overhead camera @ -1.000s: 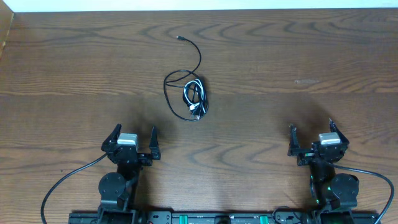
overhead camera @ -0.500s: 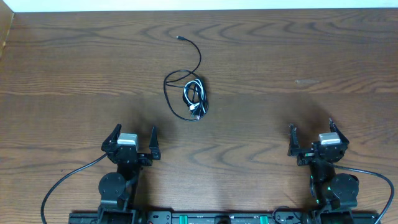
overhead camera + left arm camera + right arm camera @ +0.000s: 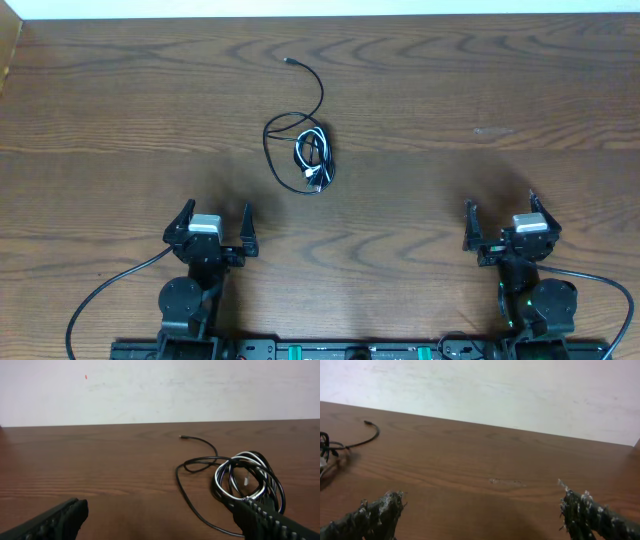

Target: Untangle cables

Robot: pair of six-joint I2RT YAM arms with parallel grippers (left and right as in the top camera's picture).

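Note:
The cables lie tangled together in the middle of the wooden table. A thin black cord (image 3: 285, 140) loops around and runs up to a small plug end (image 3: 289, 62). A white cord (image 3: 312, 158) is coiled inside its loop. In the left wrist view the black cord (image 3: 192, 502) and the white coil (image 3: 235, 477) lie ahead and to the right. My left gripper (image 3: 215, 214) stands open near the front edge, well short of the tangle. My right gripper (image 3: 500, 209) is open too, far to the right, with the black cord's end (image 3: 367, 423) and part of the tangle at its view's left edge.
The table (image 3: 450, 90) is dark wood, with a white wall beyond its far edge (image 3: 160, 422). A pale scuff (image 3: 492, 130) marks the wood at the right. Thick black arm wires (image 3: 105, 290) trail along the front edge.

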